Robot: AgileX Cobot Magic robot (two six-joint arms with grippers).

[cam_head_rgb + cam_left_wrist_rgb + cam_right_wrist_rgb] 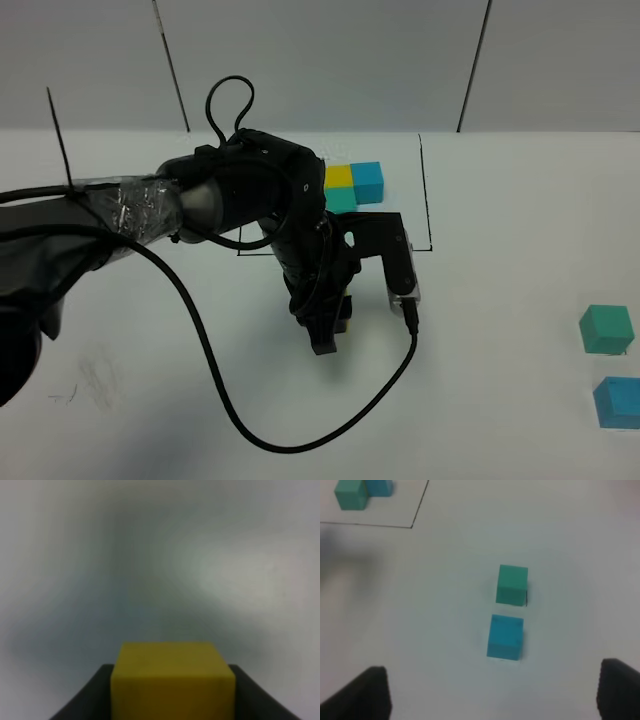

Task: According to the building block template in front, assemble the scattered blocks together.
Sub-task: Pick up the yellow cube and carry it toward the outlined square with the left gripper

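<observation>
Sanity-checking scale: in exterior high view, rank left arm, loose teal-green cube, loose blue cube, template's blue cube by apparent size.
Left arm
Loose teal-green cube and loose blue cube: alike, blue cropped
Template's blue cube

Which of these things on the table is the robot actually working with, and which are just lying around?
Part of the job:
- outlined template cluster
- yellow cube, held in the left gripper
- teal-green cube
- blue cube

Just there:
- black cable
- faint smudge

From my left pincer (335, 328), template cluster (352, 187) near at twelve, teal cube (606, 329) and blue cube (618, 402) far off at three, bare table (490, 310) between.
</observation>
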